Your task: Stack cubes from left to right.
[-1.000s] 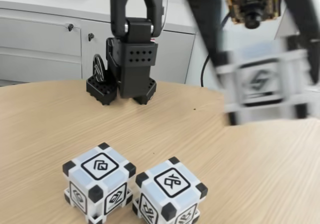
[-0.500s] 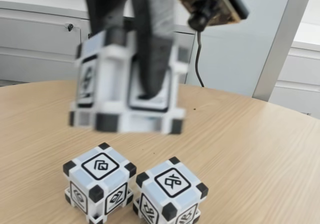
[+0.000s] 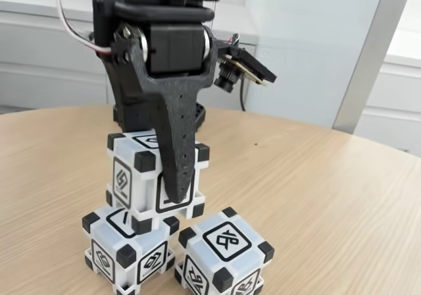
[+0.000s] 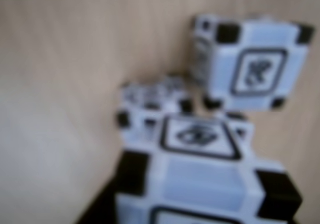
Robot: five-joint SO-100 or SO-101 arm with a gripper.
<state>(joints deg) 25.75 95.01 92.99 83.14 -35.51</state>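
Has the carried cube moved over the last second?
Yes. The carried cube swung from upper right, leftward and down, onto the left table cube.

fixed view: low, close, facing the arm across the counter
wrist view: looks down, blurred
shared: three cubes

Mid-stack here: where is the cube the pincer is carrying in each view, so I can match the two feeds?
Fixed view: the held cube is left of centre, in the pincer, over the back of the left cube.
Wrist view: the held cube takes up the bottom centre, blurred, with the left cube showing just beyond it.
Shared landmark: the right cube, lower centre in the fixed view, upper right in the wrist view.
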